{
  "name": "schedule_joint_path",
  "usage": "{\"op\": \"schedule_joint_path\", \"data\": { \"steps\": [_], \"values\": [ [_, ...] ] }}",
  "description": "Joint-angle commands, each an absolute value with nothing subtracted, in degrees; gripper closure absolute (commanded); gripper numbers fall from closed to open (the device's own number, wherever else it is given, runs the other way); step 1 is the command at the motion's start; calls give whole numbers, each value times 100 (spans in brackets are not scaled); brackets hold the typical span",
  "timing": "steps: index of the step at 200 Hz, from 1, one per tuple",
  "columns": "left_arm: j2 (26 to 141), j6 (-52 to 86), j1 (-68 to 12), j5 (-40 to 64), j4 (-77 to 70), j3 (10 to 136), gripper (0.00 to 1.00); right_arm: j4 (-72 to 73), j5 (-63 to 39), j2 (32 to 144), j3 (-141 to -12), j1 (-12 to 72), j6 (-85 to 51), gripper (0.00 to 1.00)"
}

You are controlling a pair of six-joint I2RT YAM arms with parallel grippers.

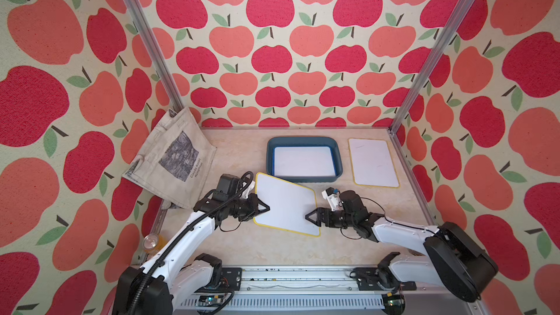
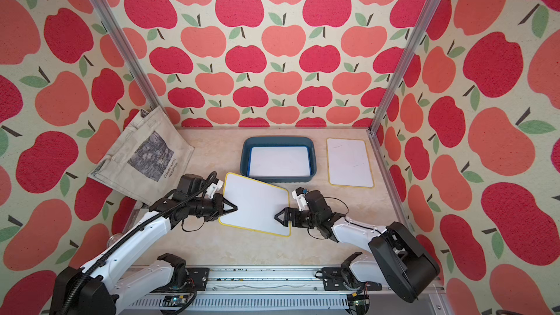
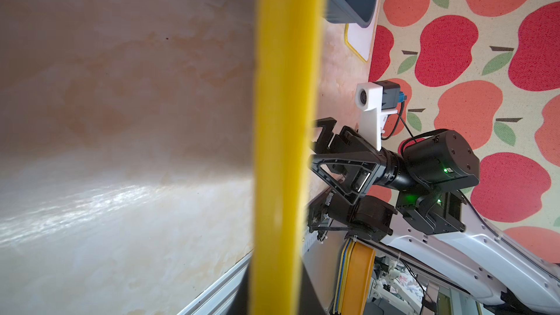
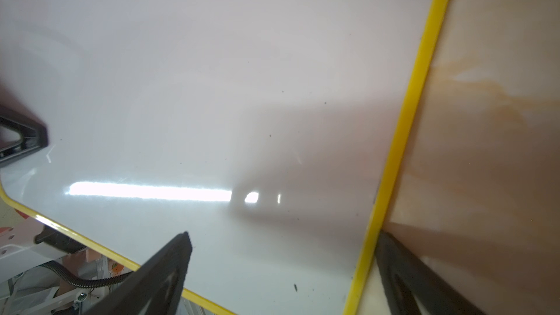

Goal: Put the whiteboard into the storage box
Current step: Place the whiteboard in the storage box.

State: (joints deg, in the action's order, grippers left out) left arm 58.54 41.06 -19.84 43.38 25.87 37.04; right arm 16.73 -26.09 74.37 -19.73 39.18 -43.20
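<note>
Cream canvas with a grey print, the tote bag (image 1: 169, 159) slumps against the left wall. Nearer the robot a drinks can (image 1: 152, 242) stands at the left edge of the scene, beside the pale marbled worktop (image 1: 242, 250). The left arm (image 1: 194, 231) stretches in from that side, and the left jaws sit at the left rim of the yellow-rimmed whiteboard (image 1: 288, 204). The right wrist view shows one black finger (image 4: 39, 136) lying over the white face. In the left wrist view the board's yellow rim (image 3: 286, 116) fills the middle and the left jaws, closed on it, pinch the board.

In both top views the board (image 2: 257, 204) lies askew between the two arms. It is outside the storage box (image 1: 303, 141), just on the robot's side of its near wall, and its left side looks raised off the worktop. A blue-rimmed whiteboard (image 1: 303, 160) lies flat inside the box.

The right jaws straddle the held board's right rim: one finger (image 4: 178, 246) is over the white face and the other (image 4: 391, 253) passes under the rim. A gap shows between them, and they do not clamp the board. The right arm (image 1: 400, 231) comes in from the right side. Farthest right, a third whiteboard (image 1: 373, 162), also yellow-rimmed, lies flat on the worktop, beside the box and apart from it.
</note>
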Motion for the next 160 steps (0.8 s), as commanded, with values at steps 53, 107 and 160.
{"op": "schedule_joint_path", "data": {
  "steps": [53, 107, 160],
  "values": [
    [5884, 4049, -1780, 4307, 2364, 3996, 89, 1204, -2808, 7717, -1996, 3855, -4509, 1],
    [5951, 3763, -1715, 4403, 2864, 4363, 99, -208, -2383, 6619, -2224, 3625, -4043, 1],
    [5749, 3394, -1698, 4524, 3666, 5013, 100, -1867, -1637, 5330, -2775, 3168, -3268, 1]
  ]
}}
